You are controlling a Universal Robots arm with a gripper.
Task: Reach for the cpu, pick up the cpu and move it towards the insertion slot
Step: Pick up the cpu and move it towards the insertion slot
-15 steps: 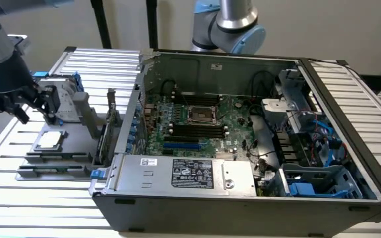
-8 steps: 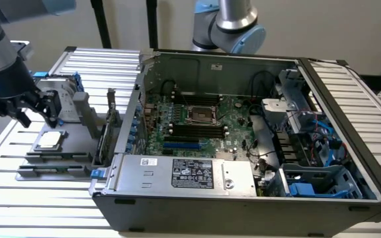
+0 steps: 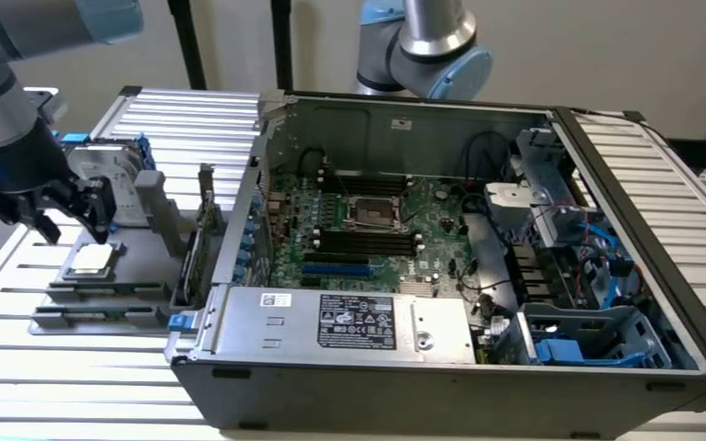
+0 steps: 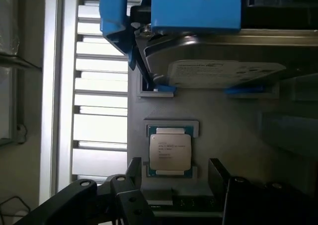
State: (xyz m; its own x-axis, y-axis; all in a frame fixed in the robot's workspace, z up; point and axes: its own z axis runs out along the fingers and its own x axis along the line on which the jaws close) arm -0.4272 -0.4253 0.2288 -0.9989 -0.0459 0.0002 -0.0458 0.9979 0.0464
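Gripper [image 3: 77, 228] is hovering, fingers spread wide, just above the cpu [image 4: 170, 152], which is lying in a grey holder [image 3: 96, 296] on the slatted metal table [image 3: 71, 372]. The cpu's print is unreadable. The insertion slot [image 3: 371, 209] is sitting inside the open computer case [image 3: 390, 395].

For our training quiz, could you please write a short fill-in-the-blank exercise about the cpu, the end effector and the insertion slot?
1. The cpu lies flat on a holder ____ the computer case.
2. The end effector hovers over the cpu, and its fingers are ____.
3. The insertion slot sits on the ____ motherboard.
4. Near the cpu stands a hard drive in a ____ frame.
Missing words: outside; open; green; blue.
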